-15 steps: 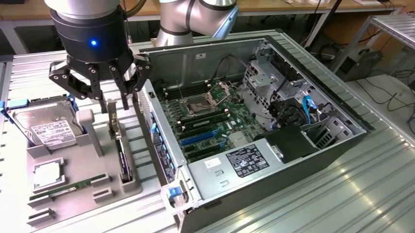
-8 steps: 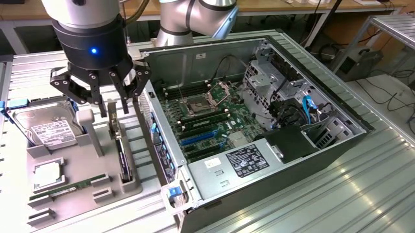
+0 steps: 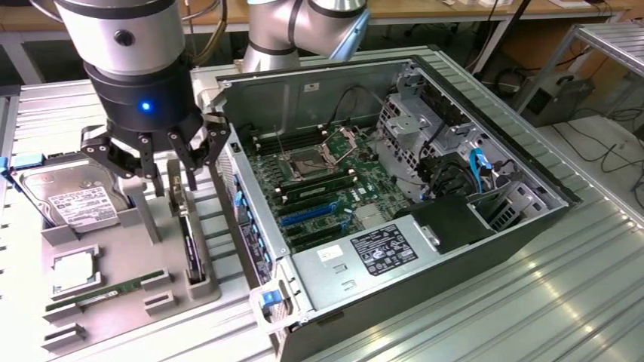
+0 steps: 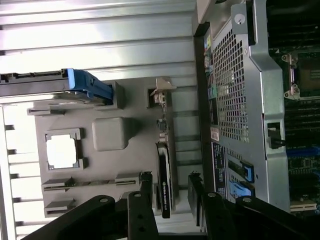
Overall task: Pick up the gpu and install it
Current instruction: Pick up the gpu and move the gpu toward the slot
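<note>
Two black fingers [image 4: 146, 189] of the arm's gripper [image 3: 169, 175] stand wide apart, holding nothing. They hang over the gpu [image 3: 188, 240], a slim flat black circuit card that stands on its long edge in a slot of the moulded grey plastic tray [image 3: 129, 245]. In the wrist view one finger lies to each side of the card's black part, and a narrow gap shows between each finger and the card, so neither grips it. The silver metal end bracket [image 4: 161, 97] sits at the card's other end, away from the fingertips.

On the same tray, to the exterior view's left of the gpu, a boxy silver hard drive with a white label [image 3: 78, 202] leans in its own cradle. Nearer the camera a square silver processor chip [image 3: 74, 270] lies flat in a recess, and a narrow green memory stick [image 3: 105, 292] rests in a slot beside it.

Just beside the tray, on the exterior view's right, an open black-and-silver computer case [image 3: 332, 79] lies on its side. It shows a green motherboard [image 3: 322, 188] with blue and black slots. Tray and case both sit on a ribbed pale metal table [image 3: 533, 302].
</note>
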`<state>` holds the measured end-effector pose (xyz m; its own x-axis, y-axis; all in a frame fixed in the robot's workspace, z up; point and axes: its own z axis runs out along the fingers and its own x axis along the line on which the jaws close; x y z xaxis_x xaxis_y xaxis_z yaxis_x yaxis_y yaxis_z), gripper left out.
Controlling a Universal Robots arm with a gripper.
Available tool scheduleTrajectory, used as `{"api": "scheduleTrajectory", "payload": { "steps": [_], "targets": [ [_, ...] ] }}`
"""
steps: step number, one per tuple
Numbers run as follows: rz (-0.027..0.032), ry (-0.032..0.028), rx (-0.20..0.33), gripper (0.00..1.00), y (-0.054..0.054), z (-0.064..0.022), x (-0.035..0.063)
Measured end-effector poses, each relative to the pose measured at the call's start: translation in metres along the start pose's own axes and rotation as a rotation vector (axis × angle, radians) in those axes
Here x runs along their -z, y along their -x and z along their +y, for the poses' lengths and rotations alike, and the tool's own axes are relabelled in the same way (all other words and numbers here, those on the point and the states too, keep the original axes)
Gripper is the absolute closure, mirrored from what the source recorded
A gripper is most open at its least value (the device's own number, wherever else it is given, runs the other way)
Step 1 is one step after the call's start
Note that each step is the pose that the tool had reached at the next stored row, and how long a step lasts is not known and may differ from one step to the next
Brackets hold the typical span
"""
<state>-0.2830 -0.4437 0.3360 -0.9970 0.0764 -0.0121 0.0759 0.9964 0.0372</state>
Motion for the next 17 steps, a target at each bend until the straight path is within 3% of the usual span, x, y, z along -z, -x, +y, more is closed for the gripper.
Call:
{"api": "scheduleTrajectory", "payload": {
  "steps": [7, 10, 17],
  "targets": [
    [0.0034, -0.0002, 0.000, 0.58, -0.002, -0.0008, -0.0153],
    [0.0081, -0.0007, 0.000, 0.58, -0.002, -0.0010, -0.0222],
    [0.0087, -0.0006, 0.000, 0.58, -0.002, -0.0026, -0.0380]
  ]
}}
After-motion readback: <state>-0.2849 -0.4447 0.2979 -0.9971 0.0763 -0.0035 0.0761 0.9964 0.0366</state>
